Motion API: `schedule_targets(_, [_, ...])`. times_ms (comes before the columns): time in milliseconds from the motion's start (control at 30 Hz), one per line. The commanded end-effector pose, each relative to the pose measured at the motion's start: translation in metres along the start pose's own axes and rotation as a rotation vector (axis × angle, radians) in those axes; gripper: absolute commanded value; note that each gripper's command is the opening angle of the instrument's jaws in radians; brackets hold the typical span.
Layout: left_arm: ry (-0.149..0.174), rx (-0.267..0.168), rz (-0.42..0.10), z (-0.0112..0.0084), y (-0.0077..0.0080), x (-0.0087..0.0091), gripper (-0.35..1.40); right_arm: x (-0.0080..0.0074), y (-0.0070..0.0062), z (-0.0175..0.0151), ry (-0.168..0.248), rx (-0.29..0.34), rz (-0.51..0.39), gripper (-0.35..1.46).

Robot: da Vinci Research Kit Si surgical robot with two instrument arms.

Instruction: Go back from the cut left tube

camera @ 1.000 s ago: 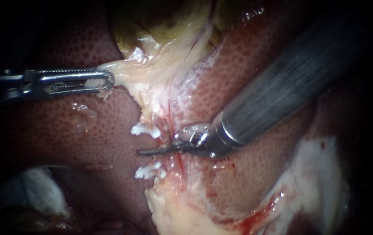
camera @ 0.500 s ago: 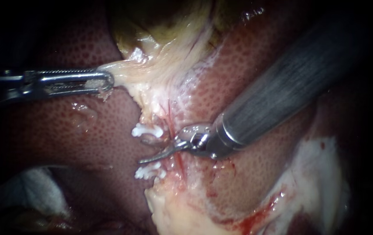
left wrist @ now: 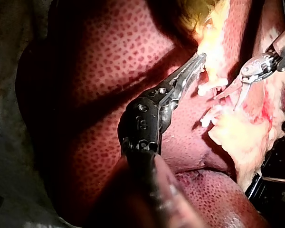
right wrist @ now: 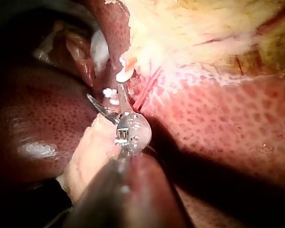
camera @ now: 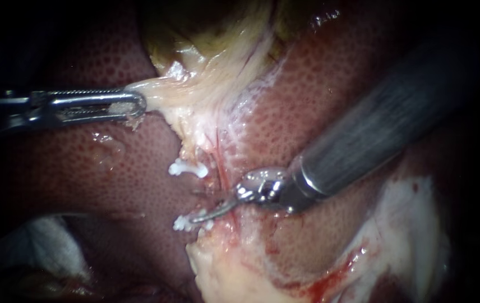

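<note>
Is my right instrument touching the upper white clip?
No: in the endoscope view the right instrument's tip lies down by the lower clip, clearly apart from the upper clip.

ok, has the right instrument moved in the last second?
Yes. Against the upper clip, the right instrument has drawn back rightward and down; one blade now lies by the lower clip.

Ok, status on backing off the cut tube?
Left instrument shut on pale tissue. Right instrument jaws open, tip by lower clip. Way back looks unobstructed.
</note>
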Motion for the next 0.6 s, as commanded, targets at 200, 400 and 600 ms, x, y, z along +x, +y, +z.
schedule_targets(200, [0.0,-0.001,-0.001,0.0001,-0.0001,0.0,-0.35,-0.0003,-0.001,-0.0048,0.01,-0.092,-0.063,1.43])
schedule_targets(400, [0.0,-0.001,-0.001,0.0001,-0.0001,0.0,-0.35,-0.0005,-0.0014,-0.0119,0.026,-0.177,-0.084,1.43])
schedule_targets(600, [0.001,0.0,-0.001,0.0003,-0.0001,-0.0001,-0.35,0.0006,-0.0016,-0.0163,0.045,-0.243,-0.127,1.43])
